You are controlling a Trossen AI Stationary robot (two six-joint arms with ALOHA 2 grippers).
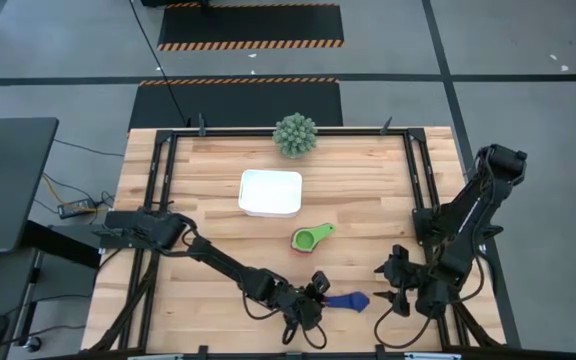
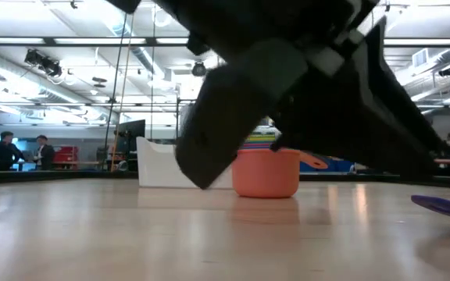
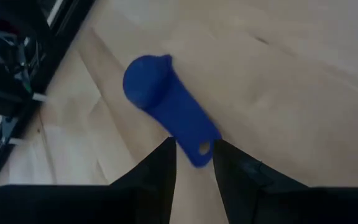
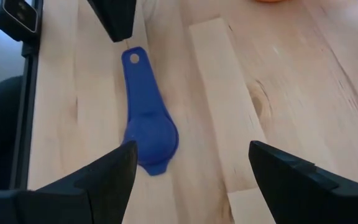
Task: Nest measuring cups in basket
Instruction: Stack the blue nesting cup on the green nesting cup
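Left gripper [image 3: 194,163] jaws part-spread above blue measuring cup [image 3: 166,106] handle; bowl points 11 o'clock away. Right gripper [image 4: 188,165] spread wide, nearby.

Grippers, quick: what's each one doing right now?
Left gripper: fingers above the blue measuring cup handle end, not yet around it.
Right gripper: open, empty, near the same cup.

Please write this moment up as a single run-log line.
left gripper: above blue cup handle, cup on table | right gripper: open, near it | nested cups: beside basket, not in
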